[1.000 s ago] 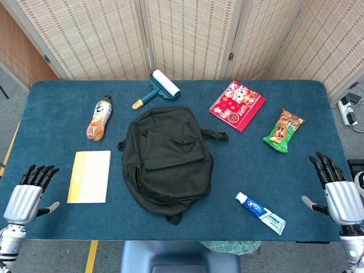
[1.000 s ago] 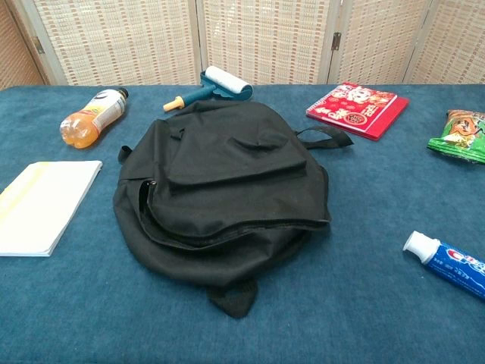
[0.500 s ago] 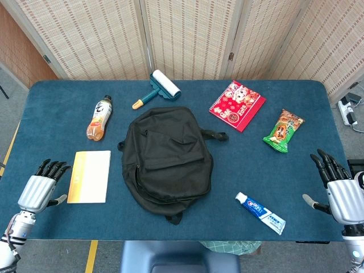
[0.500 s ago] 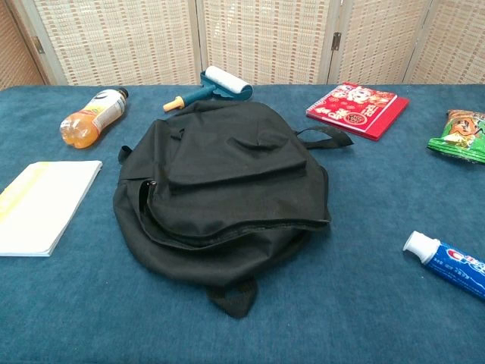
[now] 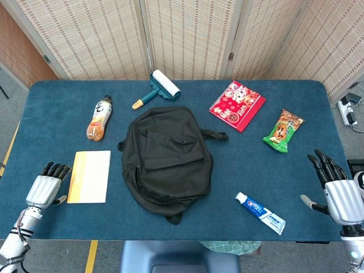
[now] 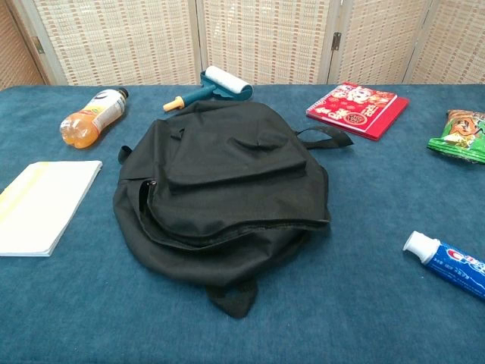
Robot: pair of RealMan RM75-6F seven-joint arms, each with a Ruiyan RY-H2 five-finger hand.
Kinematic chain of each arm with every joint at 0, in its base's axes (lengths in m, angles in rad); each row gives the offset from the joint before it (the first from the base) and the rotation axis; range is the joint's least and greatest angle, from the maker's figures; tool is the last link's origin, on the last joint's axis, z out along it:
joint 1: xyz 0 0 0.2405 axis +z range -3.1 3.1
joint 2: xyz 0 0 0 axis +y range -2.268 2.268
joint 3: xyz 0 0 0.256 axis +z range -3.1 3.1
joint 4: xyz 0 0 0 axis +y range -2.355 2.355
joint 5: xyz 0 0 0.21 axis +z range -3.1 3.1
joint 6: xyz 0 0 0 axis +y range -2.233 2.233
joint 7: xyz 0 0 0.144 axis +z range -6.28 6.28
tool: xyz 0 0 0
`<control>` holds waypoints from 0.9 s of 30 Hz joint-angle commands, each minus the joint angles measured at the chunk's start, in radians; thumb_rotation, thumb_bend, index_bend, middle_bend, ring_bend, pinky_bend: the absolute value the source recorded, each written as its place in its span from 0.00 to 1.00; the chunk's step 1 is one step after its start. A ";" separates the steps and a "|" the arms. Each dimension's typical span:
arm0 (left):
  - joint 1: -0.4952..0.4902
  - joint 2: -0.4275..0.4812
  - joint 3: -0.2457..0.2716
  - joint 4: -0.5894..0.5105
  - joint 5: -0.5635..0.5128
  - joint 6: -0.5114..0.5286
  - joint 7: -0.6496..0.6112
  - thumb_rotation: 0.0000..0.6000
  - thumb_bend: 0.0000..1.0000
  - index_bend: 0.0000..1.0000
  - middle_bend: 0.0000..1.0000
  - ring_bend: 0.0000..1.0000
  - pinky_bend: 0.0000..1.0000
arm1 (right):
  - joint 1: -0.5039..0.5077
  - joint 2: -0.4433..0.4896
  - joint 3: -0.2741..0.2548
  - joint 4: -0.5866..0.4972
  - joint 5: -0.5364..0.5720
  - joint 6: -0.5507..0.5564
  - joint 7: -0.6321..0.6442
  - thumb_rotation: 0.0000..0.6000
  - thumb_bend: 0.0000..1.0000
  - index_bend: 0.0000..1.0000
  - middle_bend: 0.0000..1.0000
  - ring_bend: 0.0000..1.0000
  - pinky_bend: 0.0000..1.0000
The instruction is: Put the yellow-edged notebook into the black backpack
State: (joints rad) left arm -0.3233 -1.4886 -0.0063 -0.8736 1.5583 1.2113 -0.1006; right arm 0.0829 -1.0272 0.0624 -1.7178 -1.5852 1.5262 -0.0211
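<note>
The yellow-edged notebook [image 5: 90,176] [image 6: 42,205] lies flat on the blue table, left of the black backpack [image 5: 166,158] [image 6: 224,191]. The backpack lies closed in the middle with its pocket side up. My left hand [image 5: 48,186] hovers just left of the notebook, fingers spread toward its edge, holding nothing. My right hand [image 5: 336,189] stays at the table's right edge, fingers apart and empty. Neither hand appears in the chest view.
An orange drink bottle [image 5: 99,118] lies left of the backpack's far end, and a lint roller [image 5: 159,87] lies behind the backpack. A red booklet [image 5: 237,105], a green snack bag [image 5: 284,131] and a toothpaste tube [image 5: 260,212] lie to the right.
My left hand has moved right and forward, closing in on the notebook's left edge. The right hand has barely shifted.
</note>
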 commanded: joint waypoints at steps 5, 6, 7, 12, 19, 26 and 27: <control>0.001 -0.024 0.012 0.038 -0.011 -0.009 -0.028 1.00 0.20 0.20 0.20 0.15 0.13 | 0.002 -0.003 -0.002 -0.003 0.002 -0.007 -0.004 0.98 0.14 0.00 0.05 0.10 0.21; 0.000 -0.025 0.015 0.036 -0.008 -0.006 -0.031 1.00 0.20 0.20 0.20 0.15 0.13 | 0.002 -0.003 -0.002 -0.003 0.001 -0.007 -0.004 0.98 0.14 0.00 0.05 0.10 0.21; 0.000 -0.024 0.017 0.031 -0.003 -0.001 -0.035 1.00 0.20 0.20 0.20 0.15 0.13 | 0.003 -0.003 -0.002 -0.004 0.001 -0.008 -0.005 0.98 0.14 0.00 0.05 0.10 0.21; -0.006 -0.017 0.025 -0.019 0.017 0.024 -0.047 1.00 0.20 0.20 0.20 0.15 0.12 | 0.003 -0.004 -0.003 -0.003 0.003 -0.009 -0.005 0.98 0.14 0.00 0.05 0.10 0.21; -0.028 -0.001 0.036 -0.112 0.048 0.040 -0.019 1.00 0.20 0.20 0.20 0.15 0.13 | -0.001 -0.008 -0.006 0.003 0.005 -0.007 0.001 0.98 0.14 0.00 0.05 0.10 0.21; -0.035 0.001 0.045 -0.135 0.074 0.072 -0.027 1.00 0.20 0.21 0.20 0.16 0.12 | -0.006 -0.010 -0.010 0.009 0.004 -0.002 0.012 0.98 0.14 0.00 0.06 0.10 0.21; -0.032 -0.002 0.047 -0.123 0.074 0.077 -0.026 1.00 0.20 0.22 0.20 0.16 0.12 | -0.007 -0.010 -0.010 0.009 0.004 -0.002 0.013 0.98 0.14 0.00 0.06 0.10 0.21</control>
State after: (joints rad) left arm -0.3579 -1.4873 0.0372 -1.0122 1.6298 1.2777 -0.1289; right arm 0.0762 -1.0376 0.0529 -1.7087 -1.5811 1.5247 -0.0076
